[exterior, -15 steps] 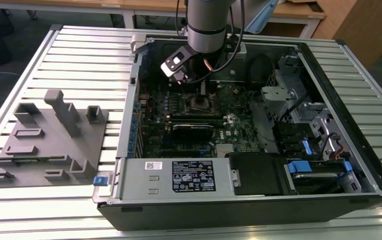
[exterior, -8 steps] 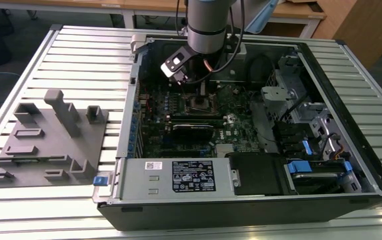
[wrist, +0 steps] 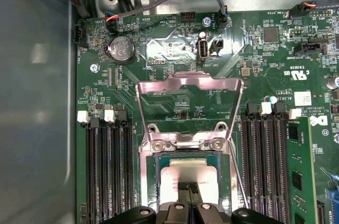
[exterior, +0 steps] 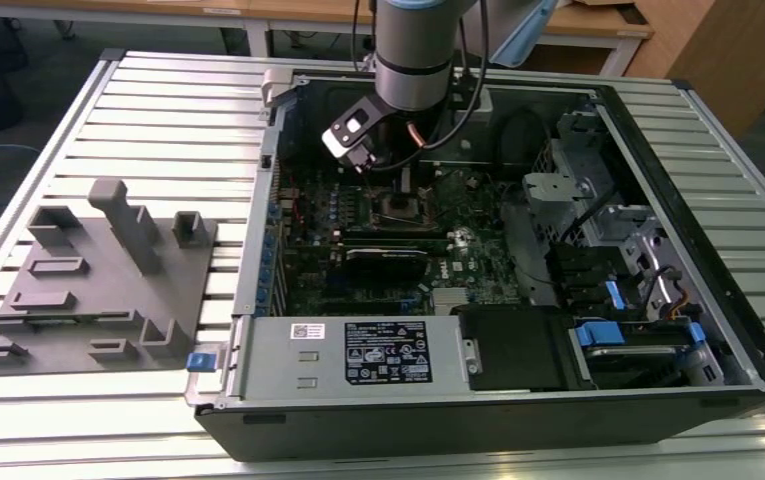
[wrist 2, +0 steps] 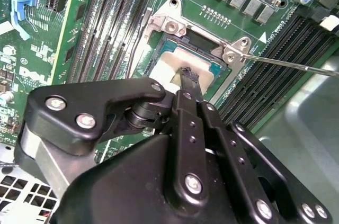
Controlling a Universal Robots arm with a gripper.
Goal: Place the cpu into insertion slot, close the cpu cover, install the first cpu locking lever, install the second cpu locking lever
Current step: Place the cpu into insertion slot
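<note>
The arm reaches down into an open case that lies on a slatted surface. A grey fixture sits on the surface at the exterior view's left, beside the case.

In both wrist views the gripper has its fingers pressed together into one narrow tip. It pinches nothing. The tip is on or just above the cpu; I cannot tell whether they touch.

The cpu lies flat in the slot, pale top up, with its green edge showing inside the metal rim.

The cover is open. In the first wrist view it is swung back on its hinge at the slot's far edge, and the green board shows through its square opening.

In the second wrist view a thin lever runs from a corner of the slot out over the black memory slots, not latched down. More memory slots flank the slot on the other side.
</note>
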